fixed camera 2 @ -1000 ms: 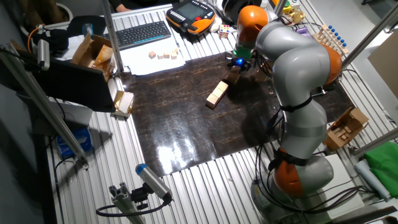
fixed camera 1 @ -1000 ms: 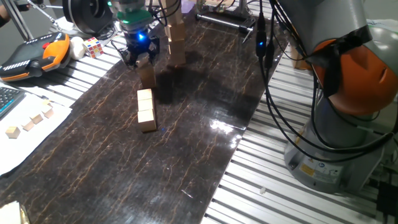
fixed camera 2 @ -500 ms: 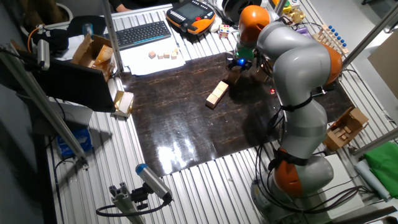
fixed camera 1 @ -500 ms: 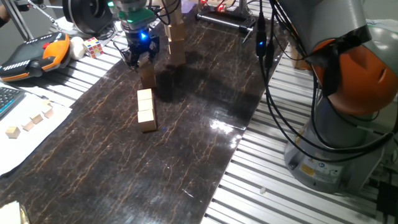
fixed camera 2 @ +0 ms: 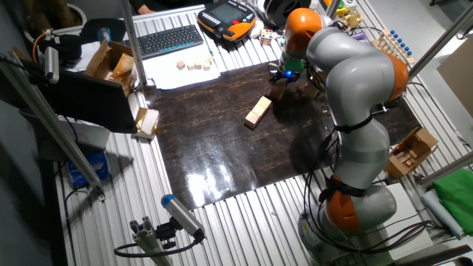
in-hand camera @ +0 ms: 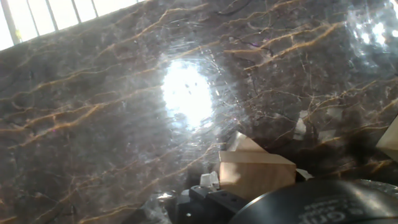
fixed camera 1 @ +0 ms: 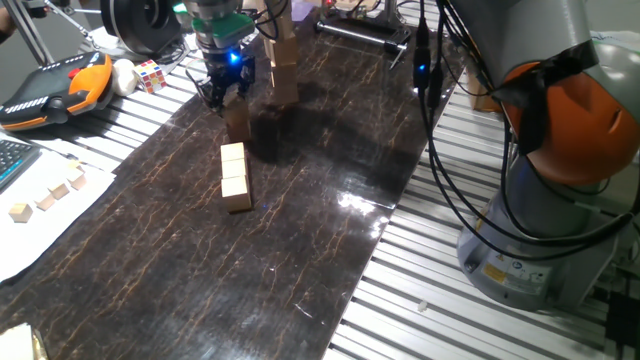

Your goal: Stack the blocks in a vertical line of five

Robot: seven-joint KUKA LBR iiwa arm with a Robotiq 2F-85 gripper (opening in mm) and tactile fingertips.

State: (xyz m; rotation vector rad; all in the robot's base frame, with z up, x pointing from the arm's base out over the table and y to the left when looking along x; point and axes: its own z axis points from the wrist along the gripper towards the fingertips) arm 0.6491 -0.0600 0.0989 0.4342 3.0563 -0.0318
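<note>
Three pale wooden blocks [fixed camera 1: 235, 177] lie end to end in a row on the dark marbled mat [fixed camera 1: 300, 230]; the row also shows in the other fixed view [fixed camera 2: 258, 111]. Just beyond the row a short upright pile of blocks [fixed camera 1: 237, 122] stands, and I cannot tell whether it is one or two blocks high. My gripper [fixed camera 1: 227, 97] hangs right above that pile with its fingers around the pile's top, most likely holding it; it also shows in the other fixed view [fixed camera 2: 283, 76]. In the hand view a block [in-hand camera: 255, 173] sits close below the hand.
A tall wooden piece [fixed camera 1: 284, 70] stands just right of the gripper. A Rubik's cube [fixed camera 1: 150, 75] and an orange teach pendant [fixed camera 1: 55, 90] lie left of the mat. Tiny cubes rest on white paper [fixed camera 1: 50, 195]. Cables [fixed camera 1: 430, 110] and the robot base [fixed camera 1: 550, 200] stand to the right.
The gripper has not risen off the upright pile, its fingers still around the pile's top. The blocks have not moved.
</note>
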